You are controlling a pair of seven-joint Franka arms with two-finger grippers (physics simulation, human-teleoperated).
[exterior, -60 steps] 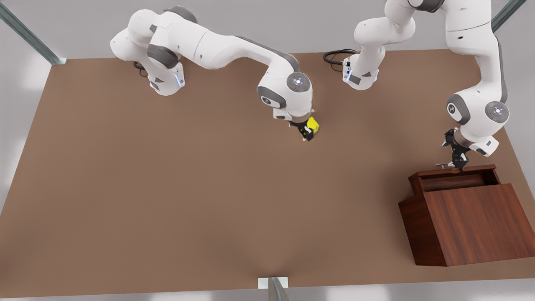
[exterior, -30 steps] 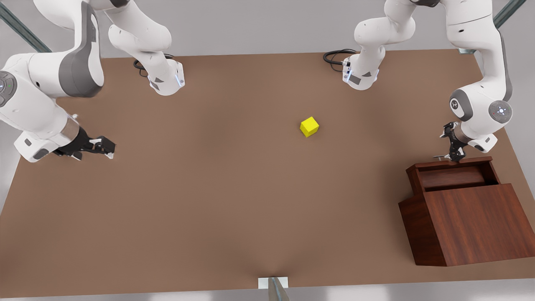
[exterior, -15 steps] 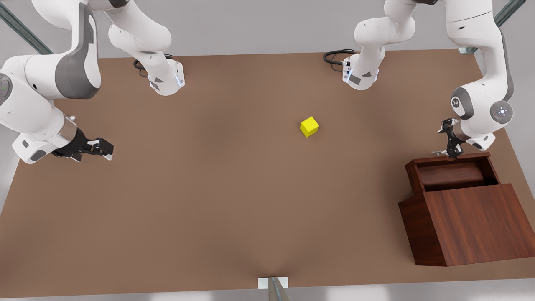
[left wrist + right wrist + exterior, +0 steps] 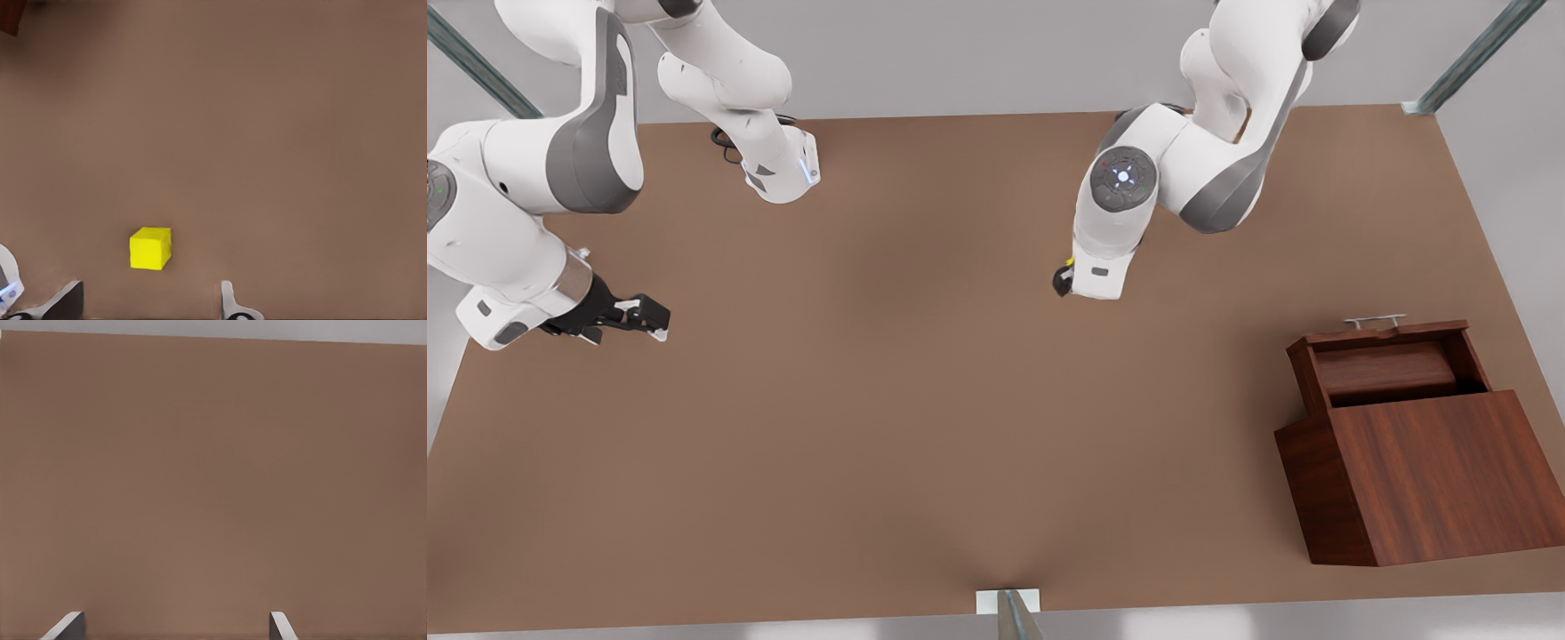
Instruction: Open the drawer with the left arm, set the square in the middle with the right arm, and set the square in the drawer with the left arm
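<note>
The yellow square (image 4: 150,248) rests on the bare brown tabletop in the middle, just ahead of my left gripper (image 4: 150,303), whose fingertips (image 4: 230,305) stand wide apart and open. From the front, that arm's wrist covers the square except for a yellow sliver (image 4: 1069,263); the left gripper (image 4: 1064,279) hangs over it. The drawer (image 4: 1387,369) is pulled out of its wood cabinet (image 4: 1432,471), its silver handle (image 4: 1374,320) free. My right gripper (image 4: 645,316) waits open at the front view's left, above bare table, fingertips (image 4: 280,625) apart.
The cabinet stands at the front view's right near the table's edge. Both arm bases (image 4: 778,173) sit along the far side. A metal post (image 4: 1014,613) rises at the near edge. A corner of the dark wood cabinet (image 4: 10,17) shows in the left wrist view.
The left arm let go of the drawer handle and swung across to hang over the square. The drawer slid out a little further beforehand. The right arm stayed at the left.
</note>
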